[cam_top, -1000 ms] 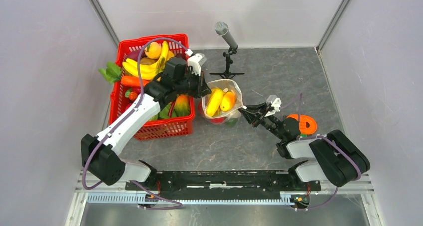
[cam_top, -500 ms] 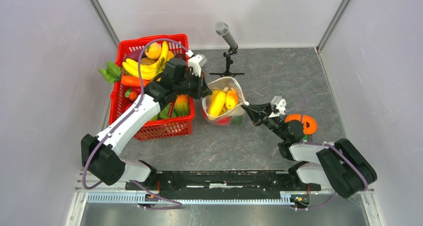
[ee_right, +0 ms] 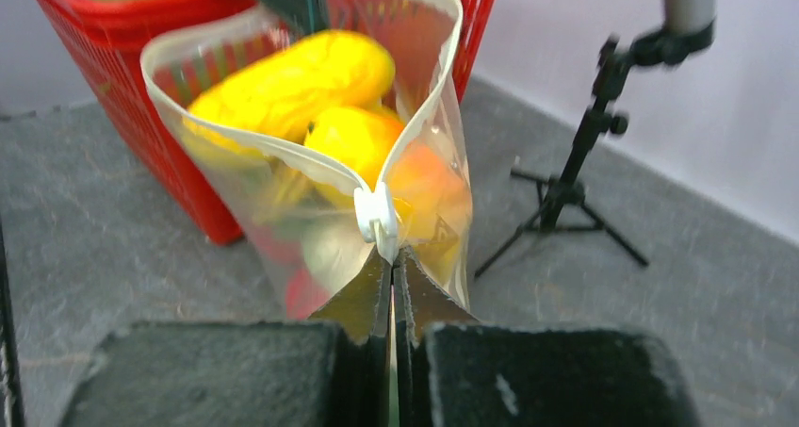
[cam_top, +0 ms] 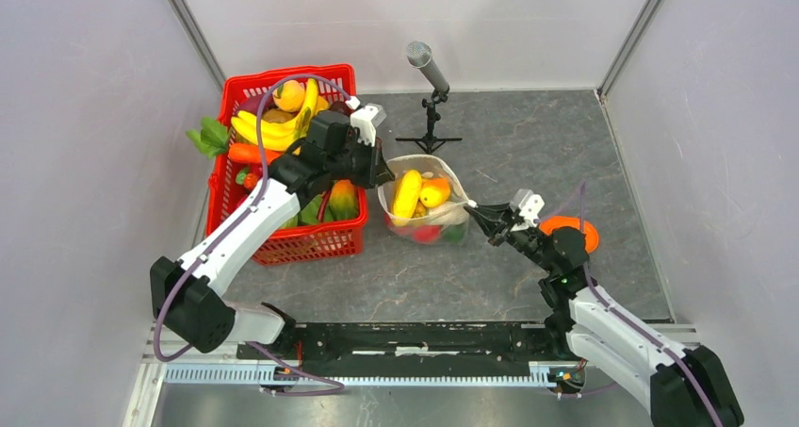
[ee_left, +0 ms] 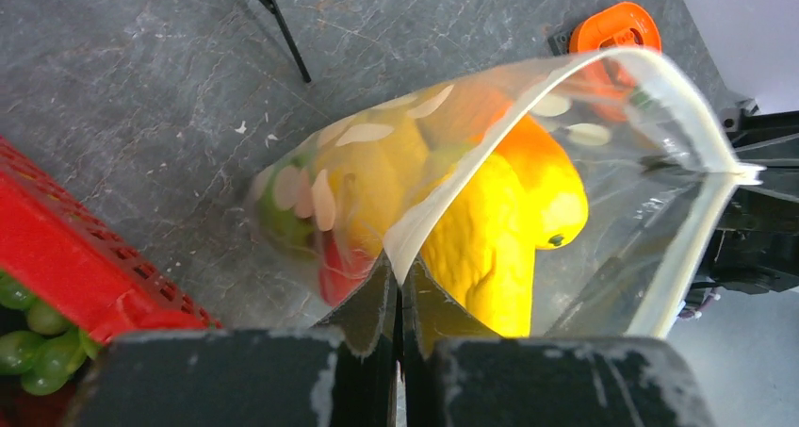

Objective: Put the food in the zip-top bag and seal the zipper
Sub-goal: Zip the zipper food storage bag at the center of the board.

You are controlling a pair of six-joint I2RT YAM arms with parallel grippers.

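Note:
The clear dotted zip-top bag [cam_top: 424,205] stands open on the table, held between both grippers. Inside it lie yellow, orange, red and green toy food [cam_top: 407,193]. My left gripper [cam_top: 382,174] is shut on the bag's left mouth edge, as the left wrist view [ee_left: 400,269] shows. My right gripper [cam_top: 474,210] is shut on the white zipper slider [ee_right: 377,215] at the bag's right end, its jaws closed [ee_right: 392,257]. The white zipper strip [ee_right: 283,154] curves open around the mouth. The yellow piece [ee_left: 490,248] and orange piece [ee_right: 363,135] show through the opening.
A red lattice basket [cam_top: 283,238] with several more toy fruits, such as bananas [cam_top: 269,130], stands left of the bag. A microphone on a small black tripod [cam_top: 431,97] stands behind the bag. An orange tape reel [cam_top: 570,234] lies by the right arm.
The right arm has raised and turned its gripper slightly, pulling the bag's right end with it. The bag mouth has narrowed and lengthened. The left gripper has barely moved.

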